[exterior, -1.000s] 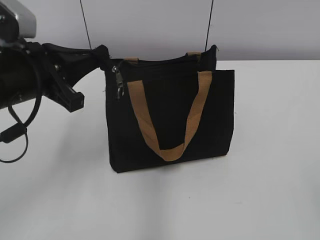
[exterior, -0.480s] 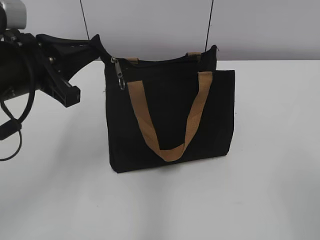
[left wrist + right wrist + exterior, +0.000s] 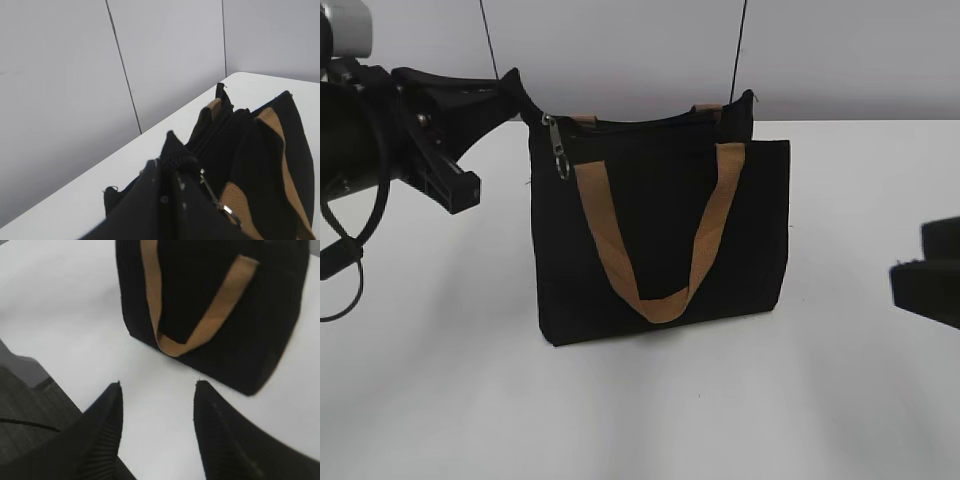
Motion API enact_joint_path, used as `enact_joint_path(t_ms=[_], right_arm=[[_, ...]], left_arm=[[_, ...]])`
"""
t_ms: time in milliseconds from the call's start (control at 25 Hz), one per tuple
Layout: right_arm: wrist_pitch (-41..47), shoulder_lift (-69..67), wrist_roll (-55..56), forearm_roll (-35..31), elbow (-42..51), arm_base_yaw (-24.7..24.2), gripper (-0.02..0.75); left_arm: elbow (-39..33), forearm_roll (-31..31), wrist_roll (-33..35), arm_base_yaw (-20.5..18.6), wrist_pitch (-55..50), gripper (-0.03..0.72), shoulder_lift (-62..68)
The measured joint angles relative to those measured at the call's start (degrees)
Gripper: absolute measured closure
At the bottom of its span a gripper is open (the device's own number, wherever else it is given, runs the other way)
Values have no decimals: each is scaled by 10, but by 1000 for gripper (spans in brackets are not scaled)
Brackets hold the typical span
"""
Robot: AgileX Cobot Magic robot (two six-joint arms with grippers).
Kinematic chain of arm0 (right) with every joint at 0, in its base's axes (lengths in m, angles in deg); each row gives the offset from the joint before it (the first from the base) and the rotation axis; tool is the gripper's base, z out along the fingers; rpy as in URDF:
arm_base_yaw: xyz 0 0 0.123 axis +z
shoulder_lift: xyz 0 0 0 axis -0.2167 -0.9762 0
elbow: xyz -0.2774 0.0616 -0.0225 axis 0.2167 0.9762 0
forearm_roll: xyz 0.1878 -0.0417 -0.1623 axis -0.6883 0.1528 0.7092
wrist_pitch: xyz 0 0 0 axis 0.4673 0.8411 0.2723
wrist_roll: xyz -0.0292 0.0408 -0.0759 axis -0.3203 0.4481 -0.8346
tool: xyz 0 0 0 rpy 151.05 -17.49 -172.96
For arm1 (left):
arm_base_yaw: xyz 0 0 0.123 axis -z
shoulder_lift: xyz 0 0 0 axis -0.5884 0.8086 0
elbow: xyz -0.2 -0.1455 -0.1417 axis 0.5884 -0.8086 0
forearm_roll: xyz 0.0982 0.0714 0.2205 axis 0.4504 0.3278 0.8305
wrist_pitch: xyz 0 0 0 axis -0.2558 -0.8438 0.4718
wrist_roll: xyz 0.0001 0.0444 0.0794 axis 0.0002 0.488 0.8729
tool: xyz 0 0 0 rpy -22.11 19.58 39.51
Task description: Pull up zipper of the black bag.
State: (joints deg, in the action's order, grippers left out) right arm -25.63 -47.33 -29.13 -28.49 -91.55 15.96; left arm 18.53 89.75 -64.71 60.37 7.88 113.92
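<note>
**Left gripper pinched at the bag's corner, right gripper spread and clear**

While I watch the right wrist view, my right gripper [image 3: 157,432] is nearest the lens: its two ribbed black fingers [image 3: 107,430] stand spread wide with bare white table [image 3: 75,315] between them and nothing held. Ahead of the fingertips and apart from them stands the black bag [image 3: 250,335], upright, with a tan handle [image 3: 220,305] hanging down its front face in a loop. In the exterior view that gripper [image 3: 928,270] only pokes in at the right edge, well apart from the bag's right side.

From the left wrist view, my left gripper [image 3: 172,160] has its fingers pressed together, the tips at the near top corner of the bag [image 3: 280,150]. It seems to be nipping the black fabric end there, though I cannot tell exactly what sits between the pads. Just beside the tips, on their right, the silver pull [image 3: 212,192] of the zipper [image 3: 212,135] hangs loose with its ring at the bottom, not inside the grip. Beyond the fingers the zipper track runs away along the top edge toward the far corner.

In the exterior view the left gripper [image 3: 525,108] meets the bag's [image 3: 660,230] upper left corner, and the pull [image 3: 558,152] dangles just below and right of it. Past the bag rises a pale wall [image 3: 640,50].
</note>
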Motion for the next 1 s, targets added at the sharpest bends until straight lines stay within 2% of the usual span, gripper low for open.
enact_joint_path(t_ms=[160, 320, 680, 1000], right_arm=[[-17, -136, -130, -69, -45, 53, 372], [-37, -245, -196, -99, -101, 103, 372], [-82, -443, -236, -106, -231, 194, 372], [-100, -559, -238, -107, -324, 260, 372]], left_arm=[[0, 0, 0, 0, 0, 685, 0], [0, 0, 0, 0, 0, 685, 0], [0, 0, 0, 0, 0, 685, 0], [0, 0, 0, 0, 0, 685, 0]])
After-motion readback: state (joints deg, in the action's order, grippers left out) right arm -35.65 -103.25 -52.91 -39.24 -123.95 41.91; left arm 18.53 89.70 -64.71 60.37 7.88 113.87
